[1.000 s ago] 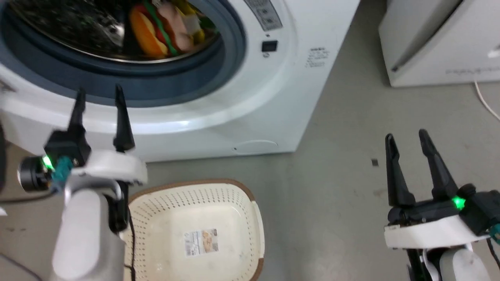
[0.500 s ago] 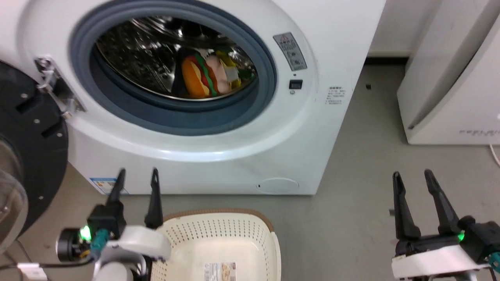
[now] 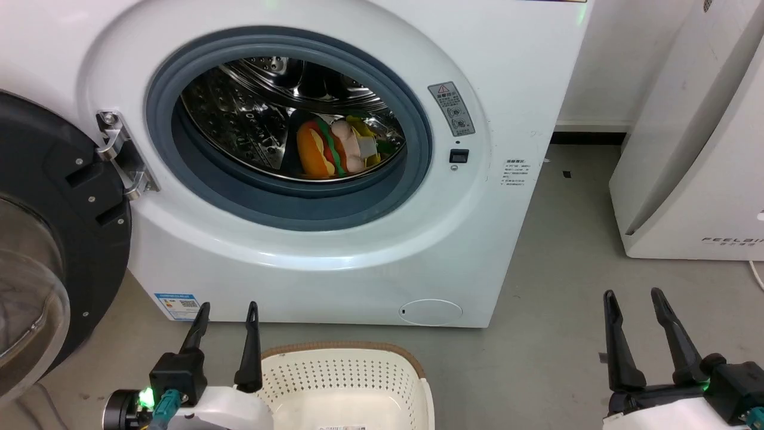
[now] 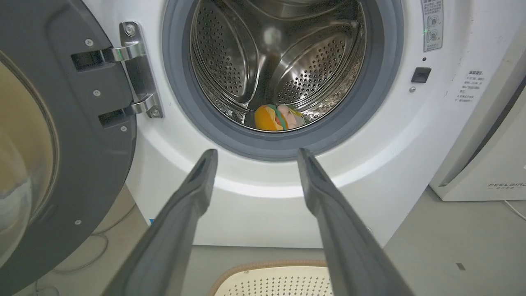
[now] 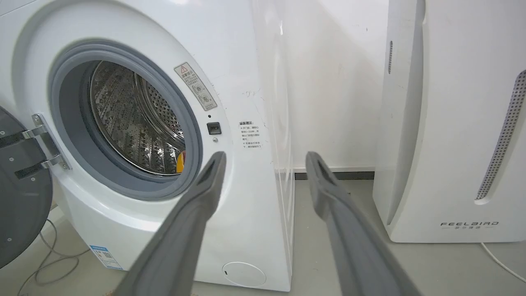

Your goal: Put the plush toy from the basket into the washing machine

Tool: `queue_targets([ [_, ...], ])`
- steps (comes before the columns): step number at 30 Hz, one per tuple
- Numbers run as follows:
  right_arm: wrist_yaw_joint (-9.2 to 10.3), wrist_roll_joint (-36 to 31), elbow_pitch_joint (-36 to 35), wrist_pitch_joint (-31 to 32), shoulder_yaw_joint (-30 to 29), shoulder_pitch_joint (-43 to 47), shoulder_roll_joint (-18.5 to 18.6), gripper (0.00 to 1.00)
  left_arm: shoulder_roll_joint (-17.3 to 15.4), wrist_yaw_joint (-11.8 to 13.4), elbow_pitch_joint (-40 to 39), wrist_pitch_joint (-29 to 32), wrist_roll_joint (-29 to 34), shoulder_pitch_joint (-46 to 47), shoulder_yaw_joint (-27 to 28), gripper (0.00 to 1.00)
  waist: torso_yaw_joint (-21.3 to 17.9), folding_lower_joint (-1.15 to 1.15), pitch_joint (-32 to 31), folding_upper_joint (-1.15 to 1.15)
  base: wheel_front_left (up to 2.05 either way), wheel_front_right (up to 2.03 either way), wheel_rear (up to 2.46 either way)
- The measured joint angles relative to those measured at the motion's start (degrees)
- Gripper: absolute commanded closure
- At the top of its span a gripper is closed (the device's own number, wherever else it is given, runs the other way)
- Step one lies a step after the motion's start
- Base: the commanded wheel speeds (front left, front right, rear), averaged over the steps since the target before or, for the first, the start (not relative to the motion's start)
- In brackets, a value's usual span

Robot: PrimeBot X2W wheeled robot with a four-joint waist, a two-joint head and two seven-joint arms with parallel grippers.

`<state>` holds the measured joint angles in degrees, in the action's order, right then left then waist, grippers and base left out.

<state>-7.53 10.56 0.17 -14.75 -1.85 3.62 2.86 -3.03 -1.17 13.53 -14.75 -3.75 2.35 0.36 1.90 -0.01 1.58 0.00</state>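
**Already stowed: plush toy in drum, both arms free**

- Plush toy (image 3: pixel 337 149): lies low at the front of the steel drum (image 3: pixel 250 119), just behind the grey seal, centre of the head frame. The hamburger half is to the left and the pink figure to the right. Neither gripper touches it.
- Washing machine (image 3: pixel 334 251): fills the upper middle. Its dark door (image 3: pixel 54 239) hangs open at the left edge.
- Basket (image 3: pixel 340 382): bottom centre, on the floor before the machine. The part in frame is bare perforated wall.
- Left gripper (image 3: pixel 228 306): lower left, just beside the basket's rim. Fingers are released and spread, holding nothing.
- Right gripper (image 3: pixel 632 294): lower right, over bare floor and well apart from the basket. Fingers are likewise parted and hold nothing.
- Step in hand: the placing looks done, and the arms appear to be in retreat.
- Next move: little is called for beyond keeping both arms clear of the seal and the open door.
- Change from half a second ago: the whole head frame has shifted, so the camera has lifted. The machine's opening sits lower and shows more fully, and the basket is nearer the bottom edge. The toy keeps its spot against the seal. Both pairs of fingers are as wide as before.
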Motion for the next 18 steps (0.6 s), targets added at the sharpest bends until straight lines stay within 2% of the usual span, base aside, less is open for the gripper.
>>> queue_targets([
  [3,0.00,0.02,0.14,0.00,0.00,0.00,0.00,0.00,0.02,0.08,-0.10,0.00,-0.01,-0.08,0.13,0.00,-0.07,0.00,-0.06,0.00,0.00,0.00,0.00],
  [4,0.00,0.01,0.15,0.01,0.01,-0.03,0.00,1.00,0.02,0.01,-0.10,0.07,0.03,-0.07,0.14,1.00,-0.08,0.00,-0.06,0.00,0.00,0.00,0.00],
  [18,-0.01,-0.33,0.14,1.13,0.21,-0.06,0.00,1.00,0.03,0.00,-0.76,1.19,0.12,-0.07,0.13,1.00,-0.24,0.01,-0.21,0.00,0.00,0.00,0.00],
])
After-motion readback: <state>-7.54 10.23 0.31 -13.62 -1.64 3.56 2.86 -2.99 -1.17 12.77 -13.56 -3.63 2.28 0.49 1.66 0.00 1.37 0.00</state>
